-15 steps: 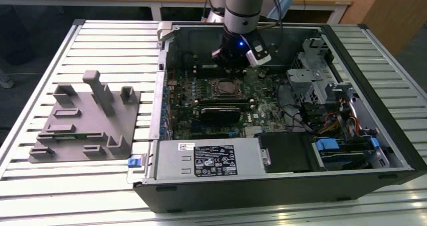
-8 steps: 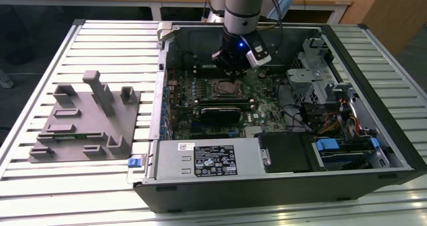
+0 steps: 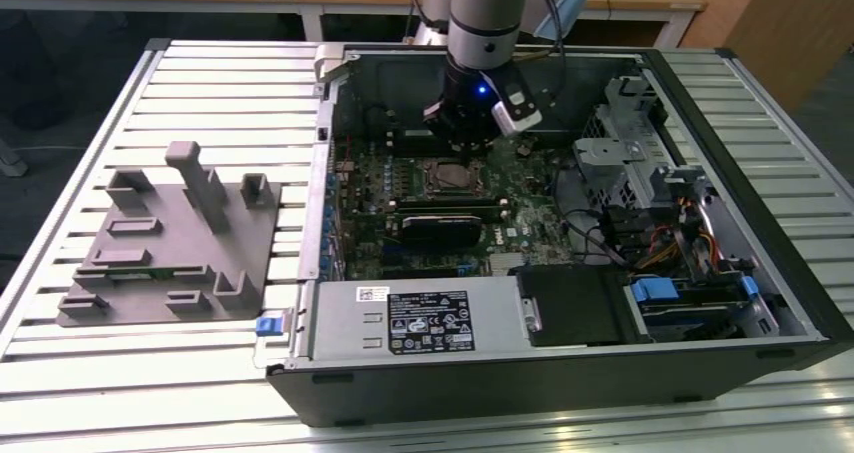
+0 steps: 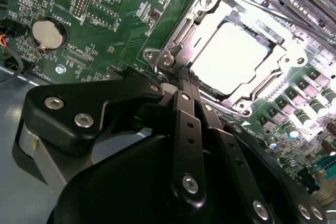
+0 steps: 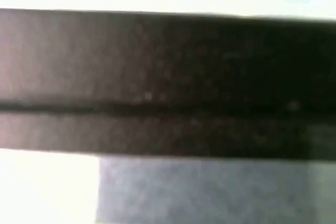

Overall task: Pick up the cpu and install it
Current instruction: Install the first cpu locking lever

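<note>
A: The arm is down inside the open computer case (image 3: 561,223), with the gripper (image 3: 465,145) hanging just above the socket frame (image 3: 451,176) on the motherboard (image 3: 521,223).

B: And the cpu (image 4: 236,59)? In the second wrist view it's that pale, shiny square, lying flat inside the metal frame. Looks seated to me.

A: Agreed, it sits in the socket, level, with the frame all around it. The gripper's black fingers (image 4: 186,85) are pressed together, tips closed on nothing, just beside the frame's corner.

B: So it holds nothing. How would that chip handle, you reckon?

A: Light, stiff, thin. I'd judge the smooth metal top slippery, and the underside delicate, so any tilt or scrape is a risk.

B: Where to hold it?

A: By two opposite edges, kept flat; never pressing on the faces.

B: The grey plastic tray (image 3: 174,243) sits well apart, outside the case on the slatted table (image 3: 80,123).
</note>
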`<state>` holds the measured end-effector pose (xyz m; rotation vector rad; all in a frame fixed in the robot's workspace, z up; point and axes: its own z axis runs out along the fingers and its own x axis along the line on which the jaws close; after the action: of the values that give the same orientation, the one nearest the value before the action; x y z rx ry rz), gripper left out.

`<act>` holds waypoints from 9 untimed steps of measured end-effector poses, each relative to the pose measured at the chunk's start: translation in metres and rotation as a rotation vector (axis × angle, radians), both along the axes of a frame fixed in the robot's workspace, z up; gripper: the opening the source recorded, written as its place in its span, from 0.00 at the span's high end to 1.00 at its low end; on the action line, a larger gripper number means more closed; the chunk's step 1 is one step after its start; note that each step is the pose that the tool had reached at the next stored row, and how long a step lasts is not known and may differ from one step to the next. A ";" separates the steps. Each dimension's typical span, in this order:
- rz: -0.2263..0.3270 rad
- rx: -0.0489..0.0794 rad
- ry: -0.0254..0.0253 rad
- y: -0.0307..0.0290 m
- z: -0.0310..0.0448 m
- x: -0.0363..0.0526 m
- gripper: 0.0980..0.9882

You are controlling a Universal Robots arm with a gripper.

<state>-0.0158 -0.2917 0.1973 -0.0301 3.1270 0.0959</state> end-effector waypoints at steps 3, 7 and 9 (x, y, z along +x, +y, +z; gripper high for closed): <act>0.000 0.018 0.0003 -0.0003 0.0003 -0.0002 0.99; 0.000 0.040 -0.0002 0.0001 -0.0001 0.0000 0.99; 0.000 0.049 -0.0006 0.0002 -0.0004 0.0001 0.99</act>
<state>-0.0156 -0.2914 0.1969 -0.0295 3.1226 0.1723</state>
